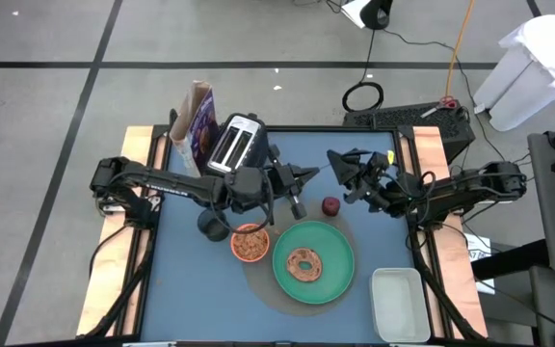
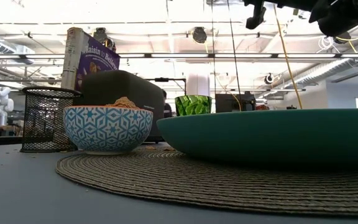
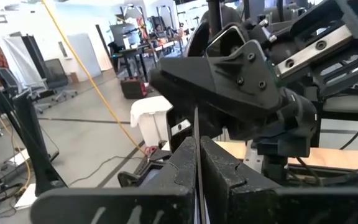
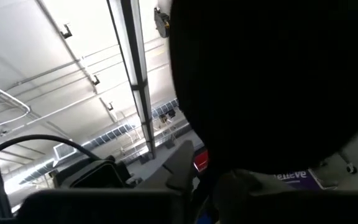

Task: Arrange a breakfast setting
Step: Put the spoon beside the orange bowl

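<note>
Underneath, blue table (image 1: 374,207) (woven placemat (image 2: 229,180))

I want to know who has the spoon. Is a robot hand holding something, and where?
The left hand pinches the metal spoon by one thin end. Its other end reaches the right hand; a grip there cannot be told.

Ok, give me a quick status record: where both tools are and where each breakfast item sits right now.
left tool: raised over mid-table, shut on the metal spoon
right tool: raised, meeting the left tool at the spoon
green plate: on the woven mat
bagel: on the plate
bowl: on the mat, left of the plate, cereal inside
dark-red fruit: on the table behind the plate
cereal box: upright, back left, beside the toaster
white tub: front right
</note>
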You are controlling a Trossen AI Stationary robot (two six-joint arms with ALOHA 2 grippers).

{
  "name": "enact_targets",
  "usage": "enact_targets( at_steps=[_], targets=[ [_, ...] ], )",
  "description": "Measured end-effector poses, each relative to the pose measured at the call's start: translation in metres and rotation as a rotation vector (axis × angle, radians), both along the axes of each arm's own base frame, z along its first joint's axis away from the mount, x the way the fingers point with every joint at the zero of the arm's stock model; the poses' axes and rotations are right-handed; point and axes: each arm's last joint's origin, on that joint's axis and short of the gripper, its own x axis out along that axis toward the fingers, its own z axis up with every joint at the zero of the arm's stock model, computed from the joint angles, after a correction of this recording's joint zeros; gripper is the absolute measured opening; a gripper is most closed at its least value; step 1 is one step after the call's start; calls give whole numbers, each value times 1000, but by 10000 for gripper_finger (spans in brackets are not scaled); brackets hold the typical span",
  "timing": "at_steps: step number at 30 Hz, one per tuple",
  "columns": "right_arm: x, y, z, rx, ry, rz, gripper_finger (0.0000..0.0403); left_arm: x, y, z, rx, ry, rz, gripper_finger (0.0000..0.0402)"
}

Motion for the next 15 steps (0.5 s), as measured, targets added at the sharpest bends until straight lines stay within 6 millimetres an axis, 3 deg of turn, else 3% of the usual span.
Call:
enact_targets(
  at_steps=[7, 15],
  targets=[
    [2, 0, -1, -10, 26, 6, 5, 0, 0, -1, -15, 2, 4, 20],
    [3, -1, -6, -22, 94, -56, 1, 0, 1, -5, -70, 23, 5, 84]
  ],
)
